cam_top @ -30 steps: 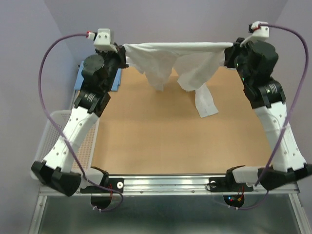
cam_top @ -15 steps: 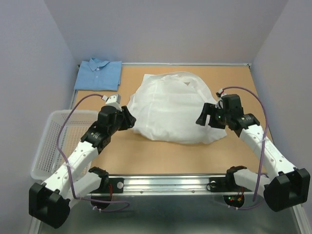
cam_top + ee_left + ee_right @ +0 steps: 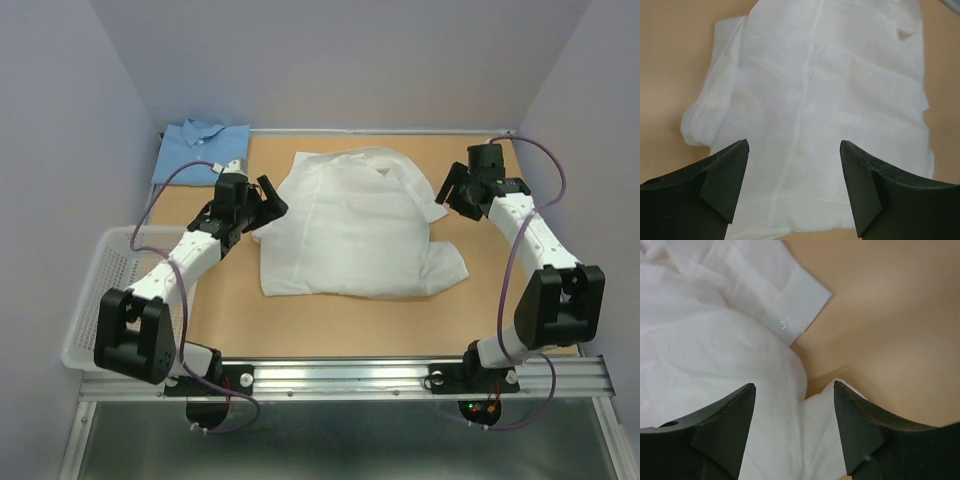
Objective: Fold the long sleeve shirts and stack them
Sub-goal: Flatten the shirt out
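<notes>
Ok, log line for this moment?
white shirt: laid out on table, unheld | blue shirt: folded, far-left corner | left gripper: open, empty | right gripper: open, empty

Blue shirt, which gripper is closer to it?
Left. The left gripper is between the blue shirt and the white shirt; the right gripper is past the white shirt's opposite edge.

White shirt [image 3: 350, 225] spread over table middle: main obstacle. Bare table [image 3: 350, 325] strip along near edge, between shirt and arm bases. Wider bare patch right of shirt. Left gripper [image 3: 265, 200] at shirt's left edge, right gripper [image 3: 452, 190] at its right edge, both with fingers apart, nothing between. Blue shirt [image 3: 205, 150] fills far-left corner, narrow gap to white shirt. Basket [image 3: 100, 290] blocks left side. Walls [image 3: 330, 60] close left, far, right.
</notes>
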Available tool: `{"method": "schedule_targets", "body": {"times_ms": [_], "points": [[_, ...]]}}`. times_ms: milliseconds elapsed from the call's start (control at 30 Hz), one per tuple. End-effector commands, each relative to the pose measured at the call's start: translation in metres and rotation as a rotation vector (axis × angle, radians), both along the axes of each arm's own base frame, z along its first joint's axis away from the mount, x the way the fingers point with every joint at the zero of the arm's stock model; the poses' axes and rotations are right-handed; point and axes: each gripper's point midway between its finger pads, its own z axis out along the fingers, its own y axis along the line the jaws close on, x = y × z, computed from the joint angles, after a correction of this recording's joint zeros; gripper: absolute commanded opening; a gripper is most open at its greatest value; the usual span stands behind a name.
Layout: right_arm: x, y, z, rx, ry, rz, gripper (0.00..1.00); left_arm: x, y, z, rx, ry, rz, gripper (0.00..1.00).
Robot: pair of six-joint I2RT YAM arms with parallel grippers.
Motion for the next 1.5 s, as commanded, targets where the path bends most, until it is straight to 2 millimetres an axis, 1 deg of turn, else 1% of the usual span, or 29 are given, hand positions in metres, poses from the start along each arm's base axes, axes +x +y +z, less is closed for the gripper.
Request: {"method": "schedule_targets", "body": {"times_ms": [0,33,67,100,133,200,333,433,467,567,633,667,700,767,800,900,933,967,1000,1033,1067,1100,1167,1200,1233,1300,1333,1433,1467], "points": [[0.032,-0.048,-0.014,0.018,-0.004,-0.194,0.68,0.015,0.016,-0.038,-0.012,0.099,0.075,0.83],[0.037,-0.05,-0.02,0.022,0.006,-0.206,0.68,0.02,0.023,-0.05,0.01,0.125,0.093,0.83],[0.042,-0.05,-0.028,0.038,0.015,-0.219,0.67,0.023,0.023,-0.052,0.019,0.129,0.092,0.83],[0.045,-0.052,-0.05,0.044,0.06,-0.23,0.67,0.025,0.023,-0.056,0.028,0.138,0.088,0.83],[0.048,-0.051,-0.057,0.051,0.072,-0.237,0.67,0.026,0.022,-0.065,0.041,0.157,0.079,0.83],[0.055,-0.044,-0.075,0.1,0.086,-0.245,0.67,0.027,0.024,-0.074,0.061,0.172,0.081,0.83],[0.062,-0.033,-0.099,0.178,0.076,-0.253,0.69,0.019,0.027,-0.097,0.088,0.224,0.072,0.81],[0.067,-0.027,-0.122,0.195,0.106,-0.246,0.7,0.006,0.026,-0.118,0.091,0.282,0.056,0.77],[0.069,-0.025,-0.12,0.197,0.098,-0.238,0.7,0.002,0.026,-0.122,0.09,0.295,0.051,0.76],[0.077,-0.014,-0.129,0.182,0.099,-0.197,0.7,-0.006,0.026,-0.136,0.089,0.316,0.046,0.68],[0.084,-0.01,-0.134,0.16,0.099,-0.176,0.7,-0.014,0.026,-0.147,0.088,0.342,0.038,0.61],[0.084,0.0,-0.137,0.15,0.105,-0.155,0.7,-0.017,0.026,-0.151,0.086,0.356,0.033,0.58],[0.085,0.001,-0.143,0.132,0.115,-0.159,0.69,-0.019,0.025,-0.154,0.081,0.364,0.029,0.53],[0.086,-0.001,-0.148,0.108,0.122,-0.17,0.64,-0.023,0.025,-0.161,0.076,0.381,0.028,0.51],[0.085,-0.002,-0.156,0.096,0.137,-0.171,0.62,-0.025,0.024,-0.163,0.074,0.388,0.026,0.47],[0.087,-0.01,-0.163,0.047,0.147,-0.185,0.45,-0.026,0.022,-0.167,0.067,0.394,0.024,0.42],[0.087,-0.013,-0.169,0.032,0.158,-0.191,0.35,-0.025,0.022,-0.167,0.063,0.395,0.027,0.38],[0.088,-0.015,-0.17,0.012,0.161,-0.185,0.3,-0.025,0.022,-0.168,0.066,0.399,0.026,0.35],[0.091,-0.018,-0.17,-0.003,0.159,-0.186,0.24,-0.025,0.022,-0.168,0.064,0.403,0.028,0.33],[0.1,-0.025,-0.164,-0.033,0.14,-0.2,0.12,-0.024,0.022,-0.168,0.065,0.403,0.027,0.32],[0.103,-0.027,-0.165,-0.053,0.141,-0.199,0.07,-0.025,0.022,-0.168,0.066,0.406,0.027,0.31],[0.117,-0.038,-0.153,-0.083,0.112,-0.212,0.01,-0.026,0.022,-0.168,0.066,0.409,0.024,0.25],[0.131,-0.049,-0.14,-0.101,0.083,-0.224,0.01,-0.027,0.022,-0.168,0.067,0.408,0.021,0.23],[0.144,-0.057,-0.127,-0.117,0.054,-0.236,0.01,-0.027,0.022,-0.168,0.068,0.408,0.02,0.23],[0.151,-0.076,-0.116,-0.123,0.03,-0.27,0.01,-0.027,0.022,-0.167,0.069,0.408,0.021,0.22],[0.161,-0.095,-0.1,-0.149,0.001,-0.292,0.01,-0.028,0.023,-0.168,0.076,0.417,0.024,0.22],[0.176,-0.11,-0.075,-0.162,-0.057,-0.319,0.01,-0.029,0.024,-0.167,0.08,0.417,0.024,0.21],[0.189,-0.137,-0.045,-0.213,-0.109,-0.368,0.01,-0.034,0.026,-0.168,0.086,0.426,0.023,0.21],[0.2,-0.144,-0.019,-0.225,-0.168,-0.381,0.01,-0.036,0.027,-0.167,0.087,0.427,0.026,0.2]]}}
